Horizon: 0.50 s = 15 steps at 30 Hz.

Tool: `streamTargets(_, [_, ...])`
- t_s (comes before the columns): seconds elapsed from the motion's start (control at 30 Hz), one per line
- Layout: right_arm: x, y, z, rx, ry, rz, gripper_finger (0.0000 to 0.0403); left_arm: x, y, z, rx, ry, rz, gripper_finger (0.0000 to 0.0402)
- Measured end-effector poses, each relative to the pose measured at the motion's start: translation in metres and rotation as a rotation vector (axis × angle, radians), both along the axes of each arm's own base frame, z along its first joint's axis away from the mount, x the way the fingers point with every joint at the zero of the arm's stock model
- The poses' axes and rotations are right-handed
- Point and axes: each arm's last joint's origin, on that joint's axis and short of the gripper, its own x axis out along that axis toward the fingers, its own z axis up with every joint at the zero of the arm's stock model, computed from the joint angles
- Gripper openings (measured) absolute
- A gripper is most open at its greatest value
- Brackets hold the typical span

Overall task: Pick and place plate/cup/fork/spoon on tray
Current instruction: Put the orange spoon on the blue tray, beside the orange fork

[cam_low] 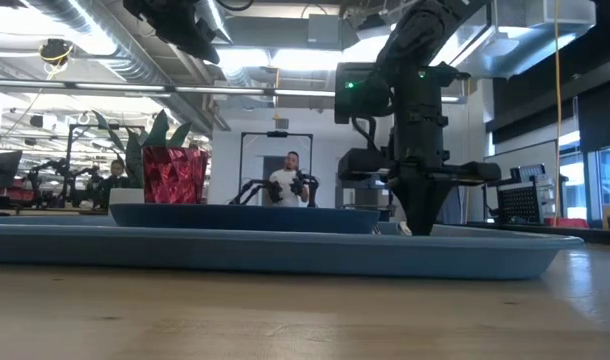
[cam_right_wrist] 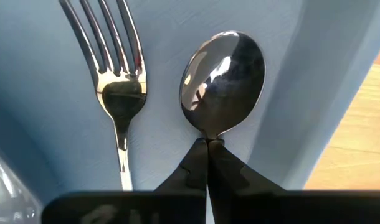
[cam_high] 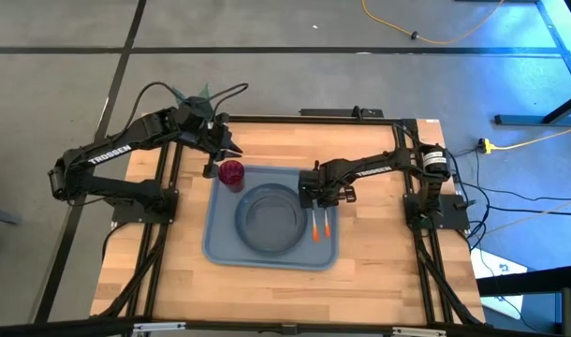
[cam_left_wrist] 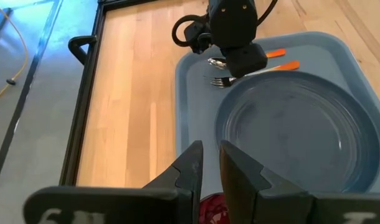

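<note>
The blue-grey tray (cam_high: 220, 245) holds the round plate (cam_high: 270, 217) in its middle and the dark red cup (cam_high: 231, 173) at its far left corner. Between the plate and the tray's right edge, the fork (cam_right_wrist: 118, 93) lies flat on the tray floor. The spoon (cam_right_wrist: 224, 81) is beside it, nearer the edge. My right gripper (cam_right_wrist: 208, 146) points straight down, shut on the spoon. My left gripper (cam_left_wrist: 210, 155) hovers above the cup with a narrow gap between its fingers, touching nothing. My right gripper pinches the spoon's thin neck (cam_right_wrist: 209, 138), just behind the bowl, between its two fingertips. The fingers come from above, pointing down. The spoon lies level, bowl up, parallel to the fork. Whether it rests on the tray floor or hangs just above it, I cannot tell.
The light wooden table (cam_high: 379, 271) has free room near its front edge and to the tray's right. Dark frame rails (cam_high: 164, 234) run along both sides. In the low view, people show in the room beyond the table.
</note>
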Motion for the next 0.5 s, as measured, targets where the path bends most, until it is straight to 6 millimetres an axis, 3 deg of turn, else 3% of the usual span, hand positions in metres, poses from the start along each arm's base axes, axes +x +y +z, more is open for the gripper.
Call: streamTargets(0.5, [0.0003,-0.0001,-0.0009,-0.003,-0.002,0.0,0.0044,0.0,0.0,0.0,0.0,0.0,0.0,0.0047])
